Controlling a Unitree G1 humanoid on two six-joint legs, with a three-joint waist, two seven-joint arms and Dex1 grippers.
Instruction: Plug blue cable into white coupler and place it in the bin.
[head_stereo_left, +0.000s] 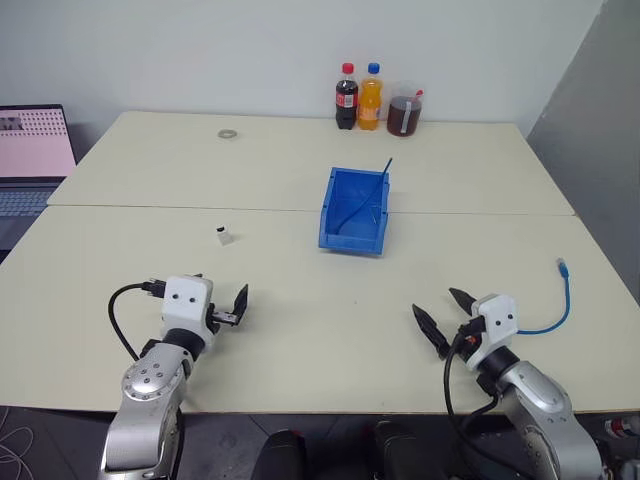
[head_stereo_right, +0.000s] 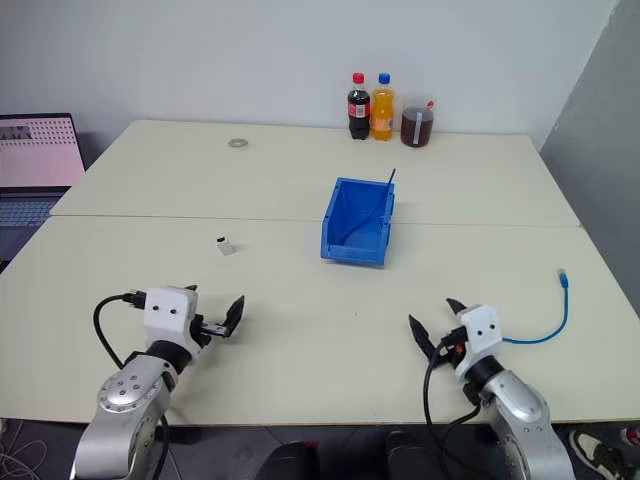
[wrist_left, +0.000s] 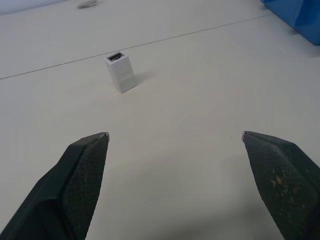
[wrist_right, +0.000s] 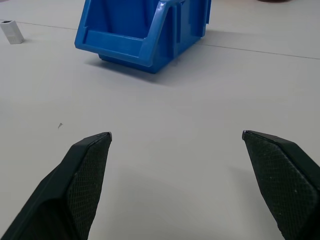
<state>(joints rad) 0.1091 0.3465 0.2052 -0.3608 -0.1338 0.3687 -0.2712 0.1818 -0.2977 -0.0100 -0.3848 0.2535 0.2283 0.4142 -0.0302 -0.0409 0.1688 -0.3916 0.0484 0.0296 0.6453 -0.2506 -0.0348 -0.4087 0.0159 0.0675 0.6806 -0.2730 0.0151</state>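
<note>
Across the pale table (head_stereo_left: 300, 330), the bin (head_stereo_left: 355, 212) sits near the middle with a stiff blue cord (head_stereo_left: 383, 176) leaning inside it. Nearer the front edge, the left gripper (head_stereo_left: 238, 305) and right gripper (head_stereo_left: 445, 315) both hover with fingers spread wide — holding nothing. Off to the right lies the blue cable (head_stereo_left: 556, 305), curled; the white coupler (head_stereo_left: 226, 236) stands upright left of the bin — well apart from both.
</note>
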